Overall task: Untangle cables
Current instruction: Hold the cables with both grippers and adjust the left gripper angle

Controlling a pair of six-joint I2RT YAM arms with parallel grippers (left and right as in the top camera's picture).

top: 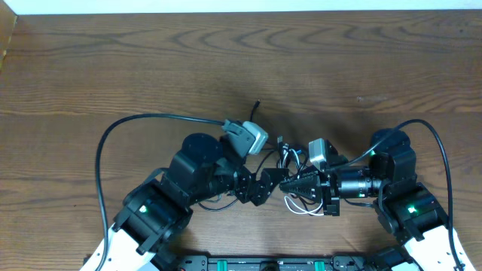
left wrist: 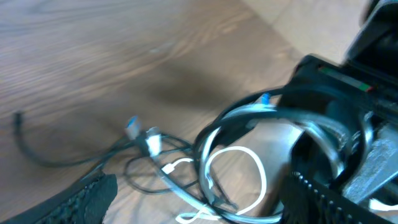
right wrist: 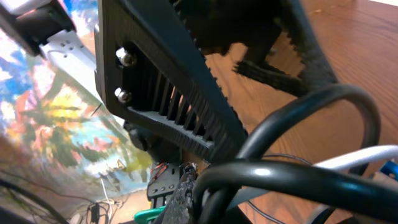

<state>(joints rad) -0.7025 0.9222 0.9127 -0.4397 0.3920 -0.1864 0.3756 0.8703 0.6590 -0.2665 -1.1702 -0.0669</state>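
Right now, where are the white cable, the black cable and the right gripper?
white cable (left wrist: 244, 149), left wrist view, top of its loop.
black cable (top: 254, 111), overhead view, free end near the plug.
right gripper (top: 286, 183), overhead view, between its fingertips.

Dark brown wooden table (top: 241, 68) across nearly the whole overhead view, with broad looping grain toward 12 o'clock and a small scuff near 2 o'clock. Thin pale strip (top: 241, 6) along the far edge at 12 o'clock, too narrow to tell wall from floor. Soft, even light, faint shadows only. From the right wrist, blurred many-coloured painted backdrop (right wrist: 56, 130) at 9 o'clock.
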